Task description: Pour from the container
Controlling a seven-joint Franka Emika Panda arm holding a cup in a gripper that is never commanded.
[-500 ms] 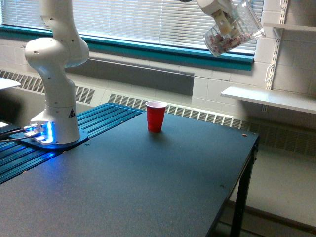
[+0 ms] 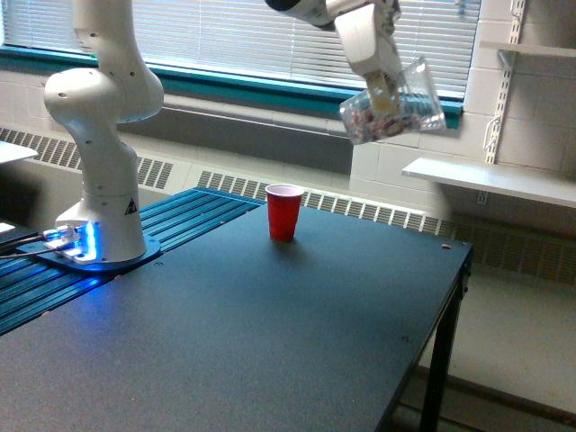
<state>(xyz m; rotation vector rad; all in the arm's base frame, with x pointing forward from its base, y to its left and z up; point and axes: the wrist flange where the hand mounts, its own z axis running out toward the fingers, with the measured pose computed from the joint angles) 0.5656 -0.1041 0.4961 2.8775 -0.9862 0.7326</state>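
The gripper [image 2: 382, 90] was up high in the exterior view, in front of the window blinds [image 2: 252, 36], and its fingers were clamped on the clear plastic container [image 2: 396, 112]. One finger showed across the near side of the tub, pressed to its wall. The container hung in the air, tipped well over on its side, its base end toward the exterior view's left and lower, its open mouth toward the exterior view's right and a touch higher. Pinkish-white bits [image 2: 367, 121] sat bunched in the low base end, showing through the clear wall. Nothing could be seen leaving the mouth.

Down on the dark table [image 2: 270, 333] stood the red plastic cup [image 2: 284, 211], upright, open end up, near the table's far edge. The container was well above it and off toward the exterior view's right, not over the cup's mouth; the two were well apart.

The arm's white base column [image 2: 103, 153] stood at the exterior view's left on a ribbed blue mounting plate [image 2: 180, 220], with a blue light glowing at its foot. The upper arm link came in from the top edge down to the wrist. Behind it all ran a teal window sill [image 2: 270, 90] and, at the exterior view's right, a white wall shelf [image 2: 504, 180].
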